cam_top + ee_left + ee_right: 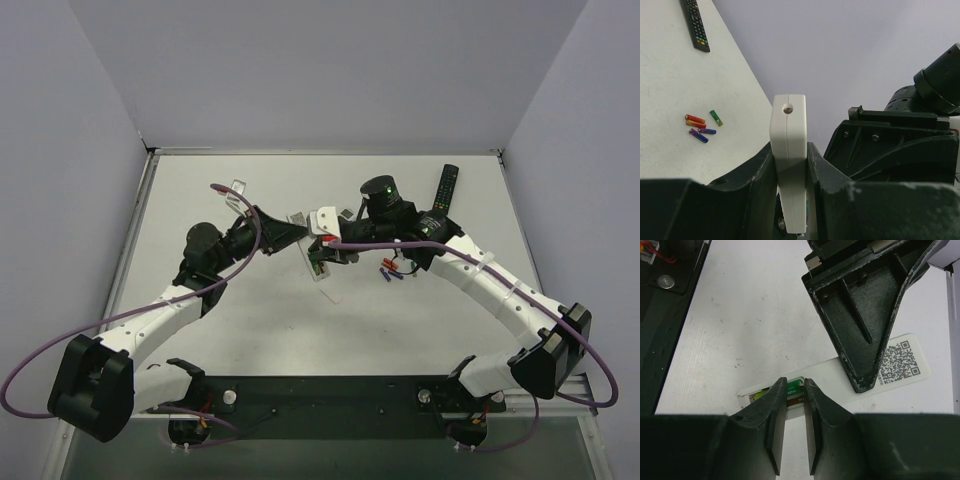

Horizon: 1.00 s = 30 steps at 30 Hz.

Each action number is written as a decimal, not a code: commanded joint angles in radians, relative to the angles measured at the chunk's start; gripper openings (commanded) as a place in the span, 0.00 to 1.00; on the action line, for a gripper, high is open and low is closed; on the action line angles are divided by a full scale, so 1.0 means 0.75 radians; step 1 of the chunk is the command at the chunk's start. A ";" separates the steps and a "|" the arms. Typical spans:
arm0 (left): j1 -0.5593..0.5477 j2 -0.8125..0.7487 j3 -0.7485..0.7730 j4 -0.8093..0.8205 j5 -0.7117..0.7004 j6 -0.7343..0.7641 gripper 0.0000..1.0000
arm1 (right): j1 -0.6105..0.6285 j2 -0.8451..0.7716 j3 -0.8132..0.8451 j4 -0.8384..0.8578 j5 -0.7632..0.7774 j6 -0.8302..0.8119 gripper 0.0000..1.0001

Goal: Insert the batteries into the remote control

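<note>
My left gripper [790,150] is shut on the slim white remote [788,130], one finger on each flat face; it also shows in the top view [298,232]. In the right wrist view the remote's [827,371] back faces me, with a QR label and an open battery bay at its left end. One green battery [795,386] lies in the bay. My right gripper [795,385] has its jaws a narrow gap apart, tips right at that battery, nothing held between them. A second green battery [716,118] lies on the table.
Red and blue/purple cells [699,127] lie beside the loose green one; they also show in the top view [391,270]. A black remote [445,188] lies at the back right. A small pale piece [238,187] at the back left is the camera mount on my left wrist. Both arms meet mid-table.
</note>
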<state>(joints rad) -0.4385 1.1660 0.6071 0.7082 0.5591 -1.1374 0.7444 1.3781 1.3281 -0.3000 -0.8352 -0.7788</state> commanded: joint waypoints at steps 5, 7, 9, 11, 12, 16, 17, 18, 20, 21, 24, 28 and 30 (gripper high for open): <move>0.006 -0.002 0.080 0.054 0.030 0.034 0.00 | -0.015 0.022 0.029 -0.019 -0.105 -0.037 0.07; 0.006 -0.002 0.080 0.058 0.030 0.034 0.00 | -0.015 0.022 0.023 -0.038 -0.105 -0.044 0.06; 0.006 -0.002 0.076 0.068 0.030 0.032 0.00 | -0.015 0.018 0.009 -0.054 -0.109 -0.046 0.04; 0.006 -0.002 0.070 0.086 0.028 0.028 0.00 | -0.013 0.016 -0.004 -0.064 -0.114 -0.044 0.03; 0.006 -0.002 0.066 0.093 0.028 0.025 0.00 | -0.017 0.014 -0.020 -0.076 -0.116 -0.044 0.02; 0.006 -0.004 0.054 0.125 0.022 0.011 0.00 | -0.009 0.007 -0.069 -0.097 -0.105 -0.037 0.01; 0.006 -0.006 0.048 0.138 0.022 0.009 0.00 | -0.009 0.005 -0.079 -0.097 -0.103 -0.033 0.01; 0.006 -0.006 0.043 0.146 0.022 0.007 0.00 | -0.001 0.003 -0.089 -0.101 -0.095 -0.031 0.01; 0.006 -0.008 0.037 0.162 0.022 0.001 0.00 | 0.012 0.003 -0.124 -0.103 -0.059 -0.033 0.01; 0.006 -0.008 0.035 0.166 0.020 0.001 0.00 | 0.024 0.003 -0.136 -0.103 -0.052 -0.035 0.01; 0.006 -0.006 0.027 0.181 0.018 -0.005 0.00 | 0.034 0.016 -0.167 -0.105 -0.036 -0.039 0.01; 0.006 -0.008 0.025 0.197 0.017 -0.011 0.00 | 0.057 0.030 -0.200 -0.103 -0.020 -0.048 0.01; 0.004 -0.012 0.021 0.203 0.017 -0.013 0.00 | 0.061 0.036 -0.226 -0.095 -0.011 -0.044 0.01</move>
<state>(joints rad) -0.4397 1.1828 0.5793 0.6811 0.6044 -1.0939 0.7677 1.3838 1.2240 -0.2512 -0.8375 -0.8085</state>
